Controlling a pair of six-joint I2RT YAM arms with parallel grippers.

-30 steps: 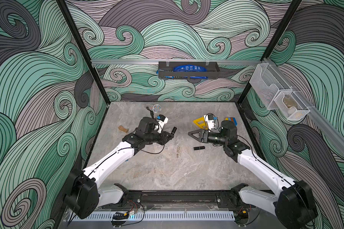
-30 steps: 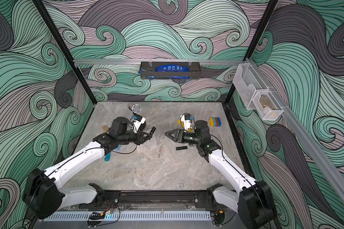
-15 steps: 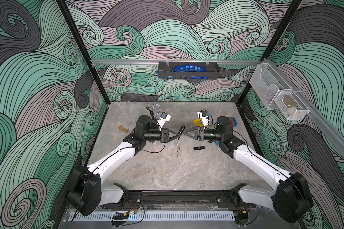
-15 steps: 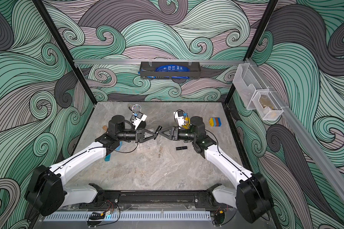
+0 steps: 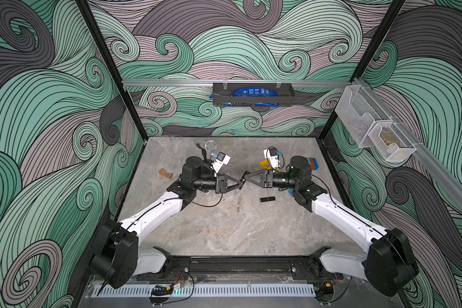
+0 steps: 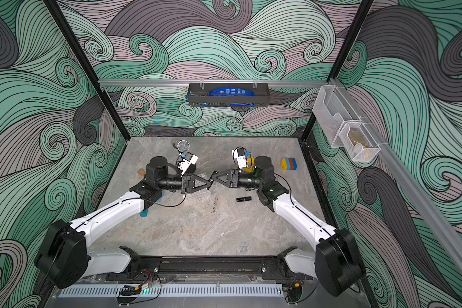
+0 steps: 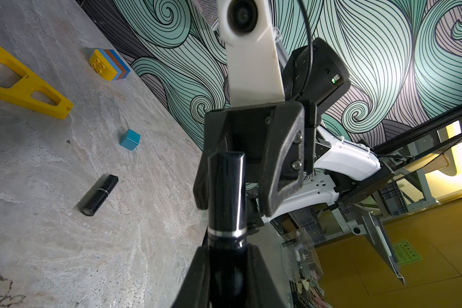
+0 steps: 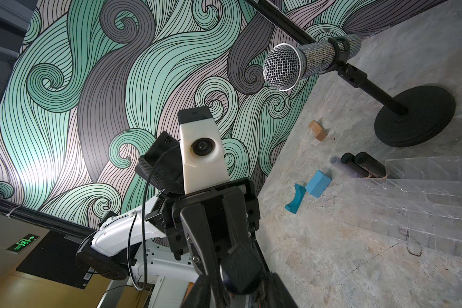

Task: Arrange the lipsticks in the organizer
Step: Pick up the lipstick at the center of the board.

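A: Start with the table (image 5: pixel 224 234).
B: Marble top. Both arms meet tip to tip above its middle.
A: And the left gripper (image 5: pixel 240 184)?
B: Pressed tight on a glossy black lipstick (image 7: pixel 226 192), pinching one end. What looks like the cap end sticks out toward the right gripper (image 6: pixel 215 176).
A: Is the right one pinching too?
B: Not yet, I'd say. In the left wrist view its jaws are spread either side of that end, with a gap on one side. Reads as a mid-air handover.
A: Where's the organizer (image 8: pixel 438 213)?
B: Clear acrylic grid tray, flat on the table. It's faint in both top views, below the left gripper. Two black lipsticks (image 8: pixel 366 165) and a pale lavender lipstick (image 8: pixel 340 165) lie at one edge. Can't tell if they're in cells or just beside it.
A: Any others?
B: One black tube (image 5: pixel 267 199) lies loose on the table near the right arm, well apart from the organizer.
A: Risks?
B: Biggest one: the left lets go before the right has real contact, so the tube drops, maybe onto the tray, and rolls. The surface is slick and round and the overlap is small, so it could slip or swing in the jaws. If the right holds only the cap, the cap could pull off. The fingers are also nearly tip to tip, so an off-centre close could knock them together and twist the tube.
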